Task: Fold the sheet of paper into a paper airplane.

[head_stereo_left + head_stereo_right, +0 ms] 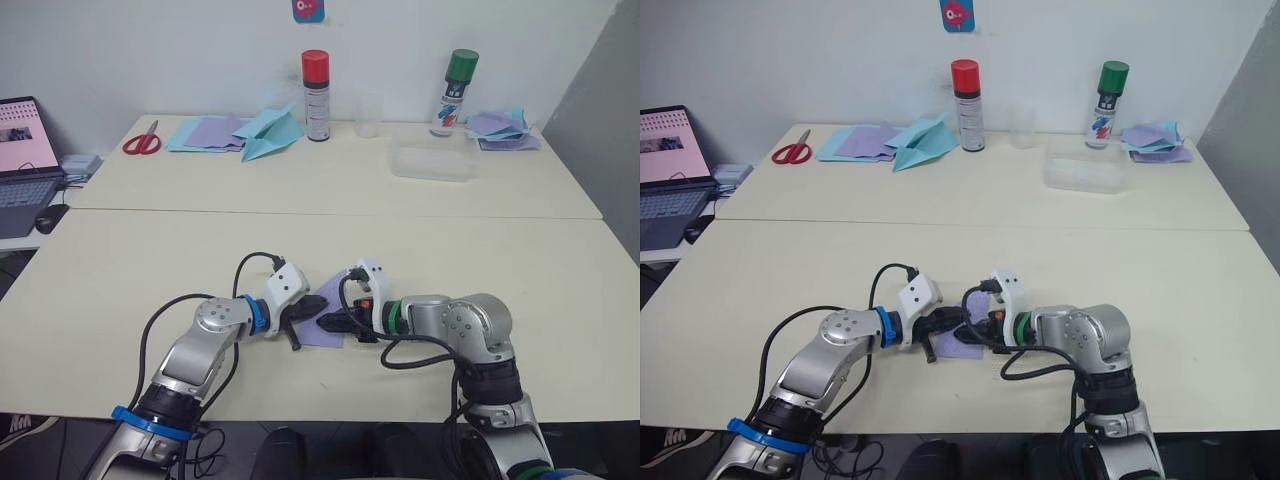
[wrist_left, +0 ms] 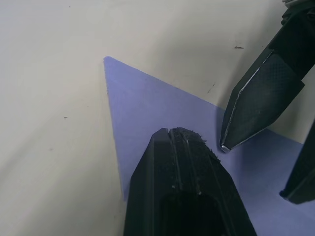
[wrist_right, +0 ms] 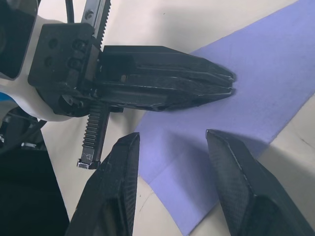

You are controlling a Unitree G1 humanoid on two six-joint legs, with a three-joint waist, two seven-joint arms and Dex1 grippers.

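On the near table, the sheet of paper point(image 3: 256, 73) lies flat under the left gripper's point(image 3: 229, 83) pressed-together fingers and the right gripper's point(image 3: 172, 147) spread fingers.

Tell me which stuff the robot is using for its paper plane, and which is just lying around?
Using:
sheet of paper
left claw, shut
right claw, open

Lying around:
scissors
blue paper airplane
two spray cans
plastic tray
laptop

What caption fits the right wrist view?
Open right gripper over the lavender sheet of paper, facing the shut left gripper.
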